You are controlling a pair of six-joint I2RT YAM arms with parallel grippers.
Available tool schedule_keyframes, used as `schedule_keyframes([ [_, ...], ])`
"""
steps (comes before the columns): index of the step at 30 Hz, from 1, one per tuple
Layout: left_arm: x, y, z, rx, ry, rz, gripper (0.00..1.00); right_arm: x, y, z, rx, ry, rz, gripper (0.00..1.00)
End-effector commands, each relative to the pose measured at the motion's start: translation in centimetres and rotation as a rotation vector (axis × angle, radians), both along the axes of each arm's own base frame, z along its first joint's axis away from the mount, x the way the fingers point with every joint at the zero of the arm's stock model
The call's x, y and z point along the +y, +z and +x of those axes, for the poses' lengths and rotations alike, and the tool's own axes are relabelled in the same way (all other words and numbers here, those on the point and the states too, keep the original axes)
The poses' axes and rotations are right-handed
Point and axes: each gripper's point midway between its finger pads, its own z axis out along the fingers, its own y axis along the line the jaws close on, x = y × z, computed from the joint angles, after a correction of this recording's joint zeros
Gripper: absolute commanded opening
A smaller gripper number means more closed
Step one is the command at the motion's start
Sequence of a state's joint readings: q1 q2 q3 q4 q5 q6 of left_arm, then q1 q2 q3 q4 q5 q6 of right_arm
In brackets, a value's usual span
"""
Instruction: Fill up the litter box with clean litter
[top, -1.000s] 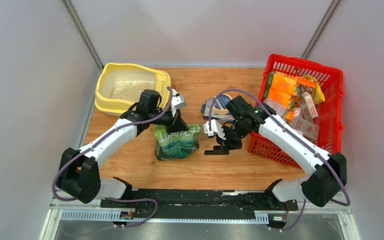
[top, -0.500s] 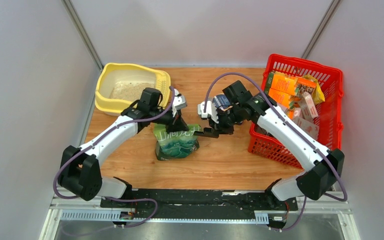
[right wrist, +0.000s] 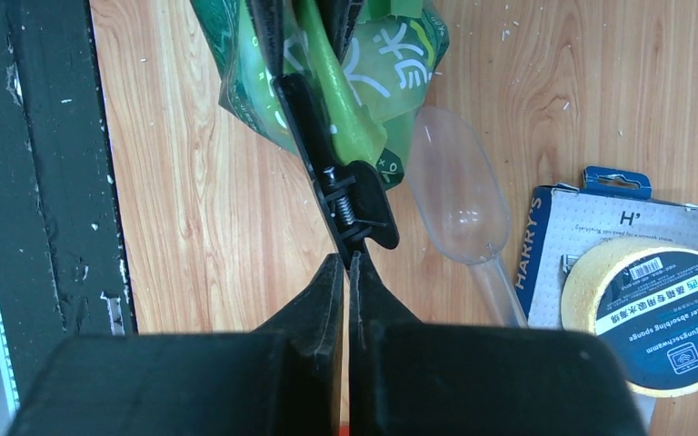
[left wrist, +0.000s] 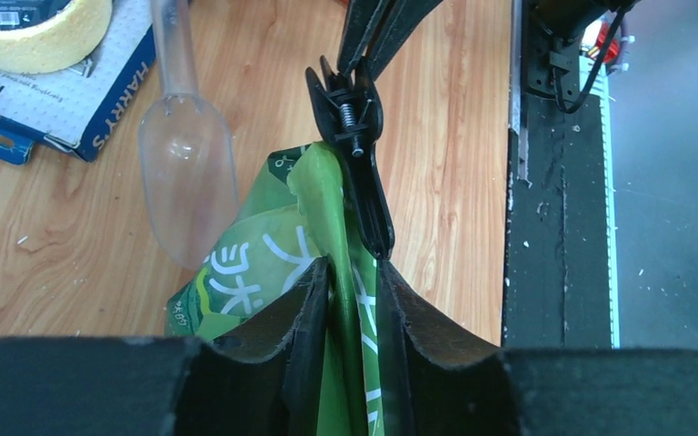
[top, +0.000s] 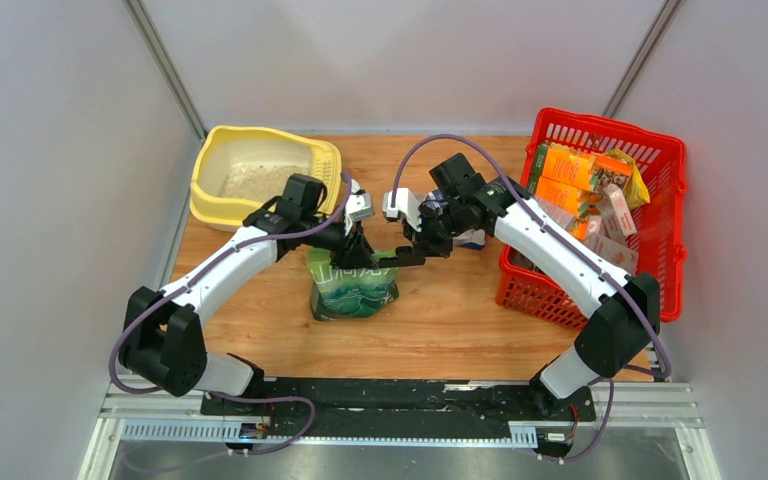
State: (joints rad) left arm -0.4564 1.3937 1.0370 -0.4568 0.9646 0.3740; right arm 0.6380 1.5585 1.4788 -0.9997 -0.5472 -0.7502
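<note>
Found litter box (top: 205, 205) behind and left of pouch (top: 353, 290), well apart from it. Holds only a thin patch of litter (top: 253, 183) on its floor. Saw pouch standing upright, top edge pressed into a flat fold. Found basket (top: 608, 128) right of pouch, also well apart, packed with orange and pink cartons (top: 568, 165), some upright, some tipped. Noted clear scoop (right wrist: 459, 182) lying just behind pouch, bowl end nearest it, nothing in the bowl. Noted blue-edged card (right wrist: 600, 227) flat beyond the scoop, with a yellow roll (right wrist: 654, 304) on it.

Found black clip (right wrist: 350, 204) alongside pouch's top fold. Saw right claw (right wrist: 346, 259) pressed together on the clip's handle ends, just right of pouch top. Saw left claw (left wrist: 350, 272) straddling the same fold, fingers parted, fold between them; cannot tell whether touching.

Checked against a second back: had right claw beside pouch, to its right, clip in it and clear of pouch; since lifted across to pouch top. Found left claw in the same spot. Found litter box, basket and pouch unmoved.
</note>
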Motion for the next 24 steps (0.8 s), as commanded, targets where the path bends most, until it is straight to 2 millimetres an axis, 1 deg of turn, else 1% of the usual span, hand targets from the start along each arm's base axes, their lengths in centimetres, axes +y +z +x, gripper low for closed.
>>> schedule_keyframes([
  [1,-1.0,2.0,-1.2,0.021,-0.094,-0.077,0.36,1.6,2.0,2.2,-0.066,-0.048,0.077,0.0],
  [5,-1.3,1.9,-1.1,0.038,-0.101,-0.081,0.39,1.8,1.8,2.2,-0.052,-0.062,0.082,0.0],
  [9,-1.1,1.7,-0.9,0.038,-0.096,-0.06,0.4,1.5,1.3,2.3,-0.051,-0.07,0.069,0.0],
  [12,-0.4,1.3,-0.2,0.006,-0.075,-0.023,0.4,1.3,1.4,2.2,-0.051,-0.071,0.069,0.0],
  [13,0.3,1.0,-0.4,0.019,-0.071,0.0,0.4,1.3,1.5,2.2,-0.053,-0.073,0.068,0.0],
  [15,0.8,1.3,-0.2,-0.026,-0.091,0.009,0.4,1.0,1.7,2.1,-0.064,-0.076,0.065,0.0],
  [16,1.2,1.3,-0.3,-0.017,-0.087,0.011,0.41,1.0,1.8,2.2,-0.068,-0.08,0.065,0.0],
  [19,0.8,1.9,-0.4,-0.011,-0.096,-0.028,0.43,0.9,2.0,2.1,-0.066,-0.091,0.068,0.0],
  [20,0.6,1.9,-0.4,0.048,-0.065,-0.038,0.43,0.9,1.9,1.9,-0.059,-0.09,0.072,0.0],
  [21,0.0,2.3,0.5,0.02,-0.053,-0.07,0.44,0.9,1.8,1.8,-0.052,-0.096,0.073,0.0],
  [23,-0.6,2.4,0.4,0.066,-0.044,-0.092,0.44,0.9,1.6,1.8,-0.041,-0.108,0.073,0.0],
  [24,-0.9,2.4,0.5,0.058,-0.048,-0.098,0.44,0.9,1.6,1.8,-0.04,-0.11,0.074,0.0],
])
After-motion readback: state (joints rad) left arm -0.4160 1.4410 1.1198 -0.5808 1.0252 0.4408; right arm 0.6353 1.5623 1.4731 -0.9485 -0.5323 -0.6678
